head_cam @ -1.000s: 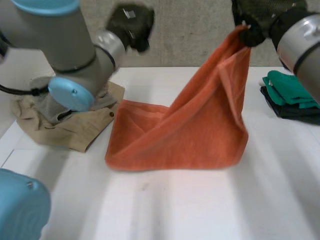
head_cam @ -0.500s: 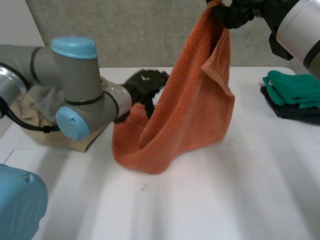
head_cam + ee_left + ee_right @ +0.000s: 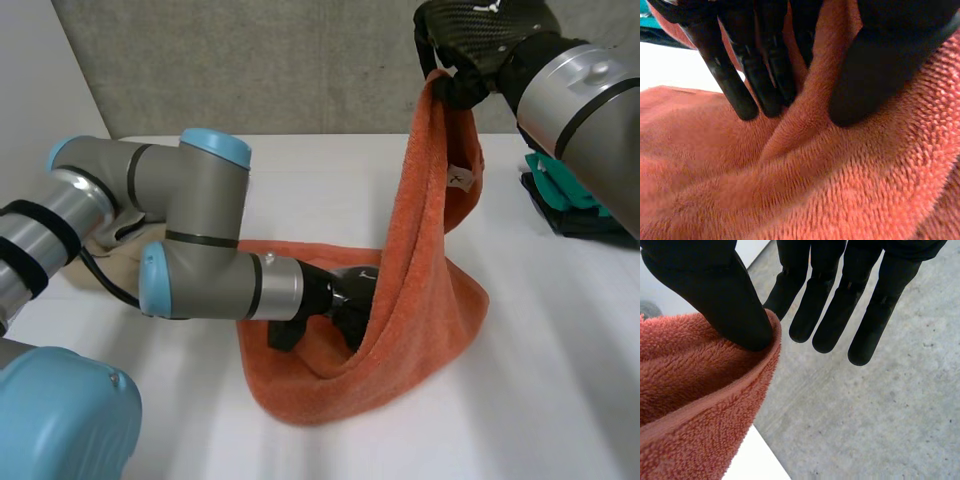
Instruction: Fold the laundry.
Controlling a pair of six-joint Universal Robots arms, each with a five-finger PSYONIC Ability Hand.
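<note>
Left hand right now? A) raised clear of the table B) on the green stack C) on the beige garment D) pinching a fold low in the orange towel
D: the left hand is low inside the sagging orange towel, a ridge of it between fingers and thumb.

No legible text, even on the white tag (image 3: 460,179) of the orange towel (image 3: 400,340)

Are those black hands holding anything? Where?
Both hold the orange towel: right hand pinches a raised edge, left hand pinches a fold near the middle.
</note>
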